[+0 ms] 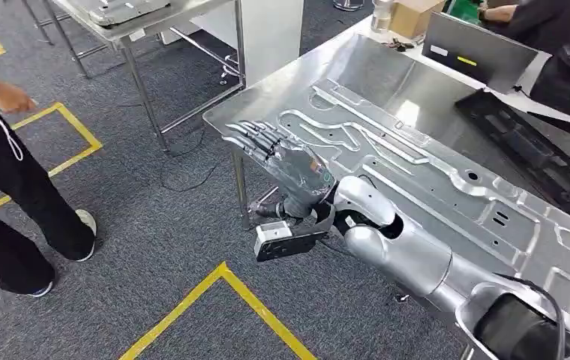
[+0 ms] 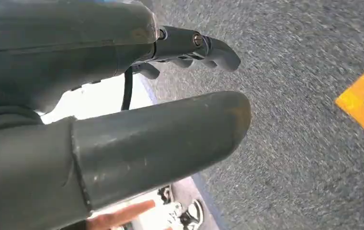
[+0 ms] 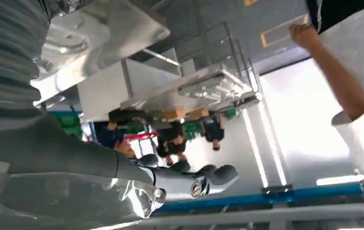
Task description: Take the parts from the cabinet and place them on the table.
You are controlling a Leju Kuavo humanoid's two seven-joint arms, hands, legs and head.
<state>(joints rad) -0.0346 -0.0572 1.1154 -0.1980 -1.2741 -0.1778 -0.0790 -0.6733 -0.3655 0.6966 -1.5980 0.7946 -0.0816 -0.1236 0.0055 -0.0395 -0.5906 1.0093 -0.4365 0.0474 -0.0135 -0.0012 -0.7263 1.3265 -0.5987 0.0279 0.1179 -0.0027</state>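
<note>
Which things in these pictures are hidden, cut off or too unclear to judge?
- Right hand, head view: it is held in the air, overlapping the edge of the stamped metal panel in the view; part of the edge is hidden by the hand itself.
- Panel's near corner, head view: covered by the silver right arm.
- Left hand, left wrist view: nothing is seen in it; the floor behind is blurred.
- Person, head view: cut off by the left edge.

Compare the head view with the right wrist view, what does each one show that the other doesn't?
Head view adds: a black tray on the same table as the metal panel.
Right wrist view adds: people standing far off in the room.
Both share: the right robot hand near the edge of the metal panel, the second table, and a nearby person.
</note>
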